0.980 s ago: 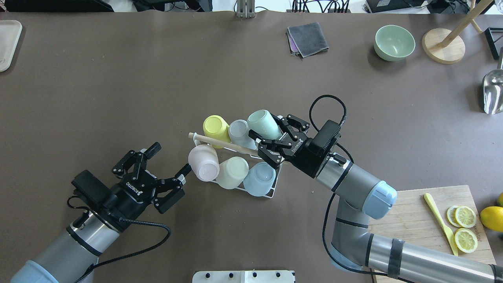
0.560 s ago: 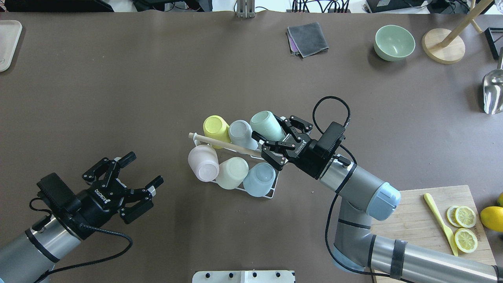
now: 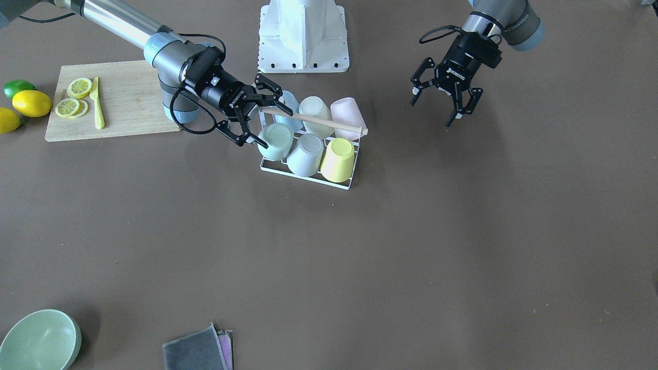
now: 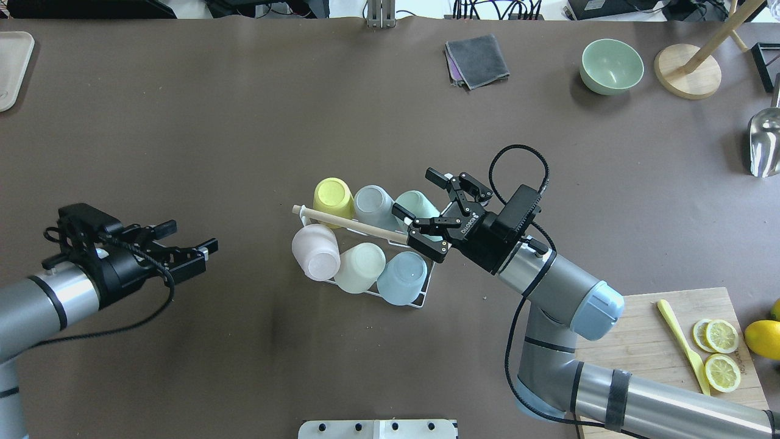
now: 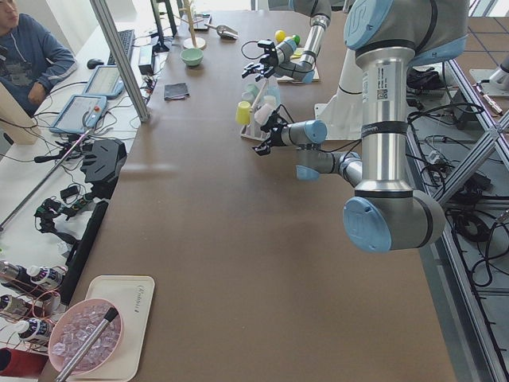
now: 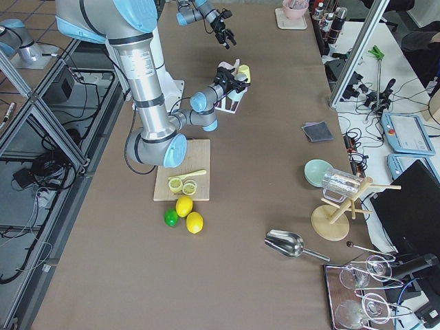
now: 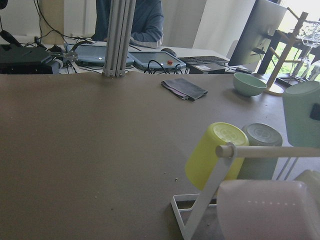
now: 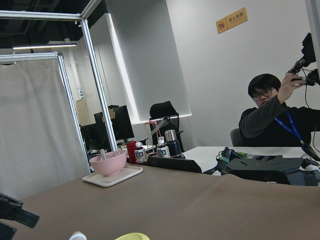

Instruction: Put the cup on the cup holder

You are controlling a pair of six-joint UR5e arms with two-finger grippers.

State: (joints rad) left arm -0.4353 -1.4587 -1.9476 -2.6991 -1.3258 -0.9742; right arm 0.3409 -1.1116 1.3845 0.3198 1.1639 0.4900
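As left pincer [image 4: 190,238] and right pincer [image 4: 415,194] gape empty, six cups [image 4: 332,196] fill the cup holder [image 4: 341,221].

Six cups [image 4: 333,196], one cup holder [image 4: 423,294], one green bowl [image 4: 611,66], one grey cloth [image 4: 476,60], one cutting board [image 4: 634,341], three lemon slices [image 4: 721,335].

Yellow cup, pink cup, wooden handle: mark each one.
yellow cup [image 4: 333,196], overhead view, on its upturned base.
pink cup [image 4: 309,242], overhead view, on its side wall.
wooden handle [image 4: 341,221], overhead view, middle of the rod.
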